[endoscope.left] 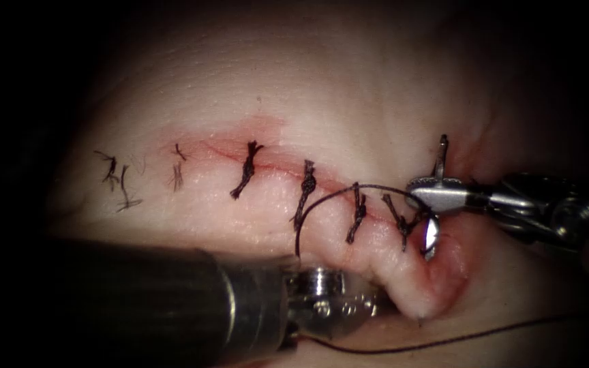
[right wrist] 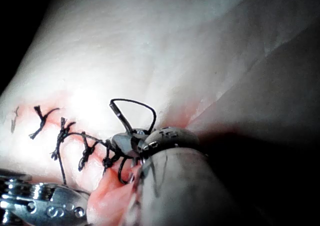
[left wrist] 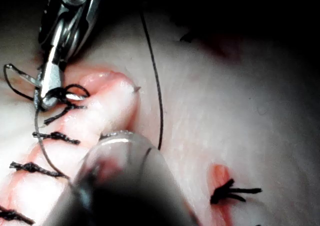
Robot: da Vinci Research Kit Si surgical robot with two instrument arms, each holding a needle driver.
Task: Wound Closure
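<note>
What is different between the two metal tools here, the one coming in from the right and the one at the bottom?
The right tool is shut on the needle near its tail. What the left tool holds, I cannot tell. The right tool sits at the right end of the cut, while the left tool lies below it against the tissue. A small point poking from that fold suggests the needle is in the tissue. Both are shiny metal.

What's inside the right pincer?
The right pincer is shut on the needle near its swaged end, at the cut's right end. The needle's tip pokes from the tissue; its middle is buried.
</note>
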